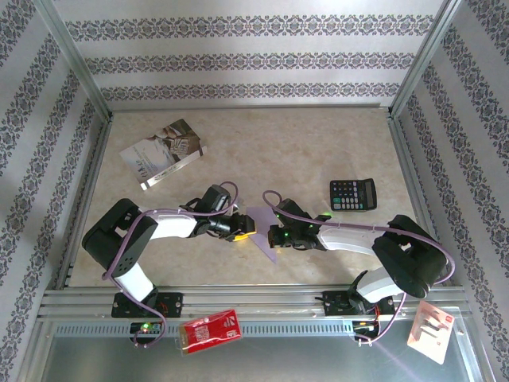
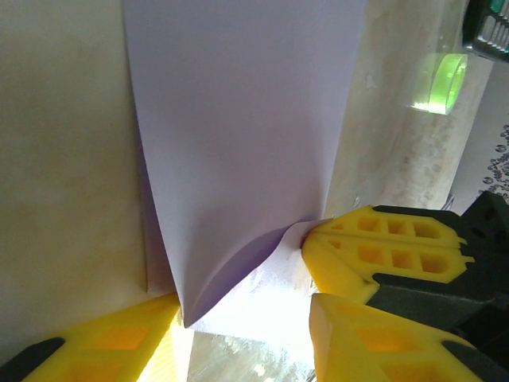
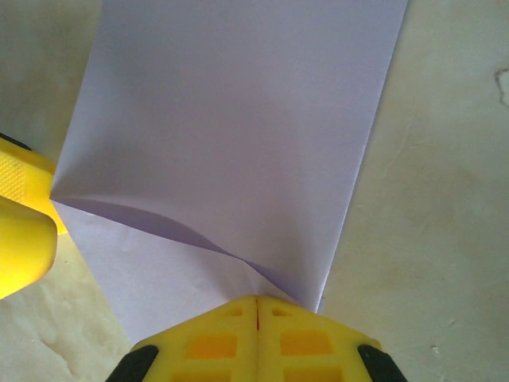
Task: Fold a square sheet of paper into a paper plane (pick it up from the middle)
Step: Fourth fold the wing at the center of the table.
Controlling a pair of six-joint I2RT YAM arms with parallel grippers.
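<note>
Lilac paper [image 3: 238,119] clamped in the closed right pincer [image 3: 256,306].

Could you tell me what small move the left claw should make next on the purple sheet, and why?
Probably close the left claw on the folded corner of the square sheet of paper, which lies between its open fingers. The right claw is shut on the flap's other end, so a second pinch should steady the fold.
</note>
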